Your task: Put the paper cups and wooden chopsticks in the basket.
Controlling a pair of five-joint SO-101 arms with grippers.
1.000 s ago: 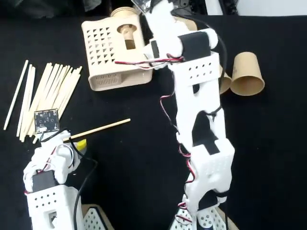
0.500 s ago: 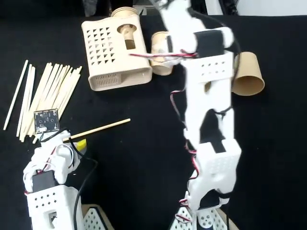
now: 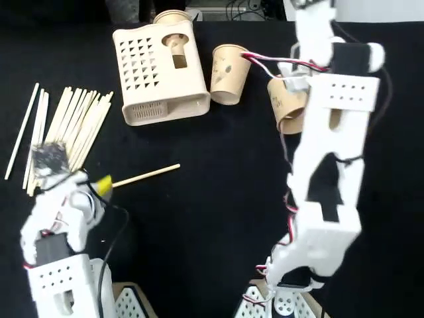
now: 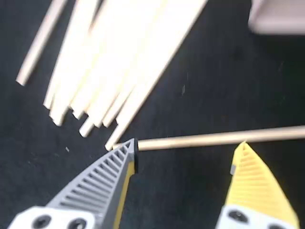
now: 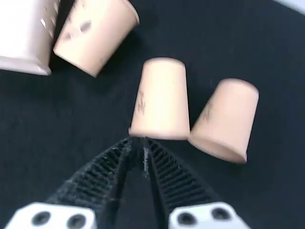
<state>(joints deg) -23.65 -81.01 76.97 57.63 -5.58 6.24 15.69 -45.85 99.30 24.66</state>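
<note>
The beige basket [image 3: 159, 66] lies on its side at the back of the black table. One paper cup [image 3: 228, 73] lies just right of it, and another cup [image 3: 288, 103] shows partly under my right arm [image 3: 331, 132]. My right gripper [image 5: 143, 151] is shut, its tips well above the middle cup [image 5: 162, 98]; cups lie on either side [image 5: 95, 36] [image 5: 224, 121]. My left gripper [image 4: 183, 152] is open around the near end of a single chopstick [image 4: 219, 138]. The chopstick pile [image 3: 66, 129] lies at the left.
Another cup [image 3: 171, 16] stands behind the basket at the table's back edge. A round tan piece [image 3: 175, 43] shows through the basket's upper opening. A corner of the basket [image 4: 281, 16] lies beyond the single chopstick. The black table [image 3: 199, 199] is bare between the arms but for the single chopstick.
My right arm swung right from over the basket to the cups, uncovering the cup beside the basket. My left arm shifted a little toward the pile, its gripper at the single chopstick's end.
</note>
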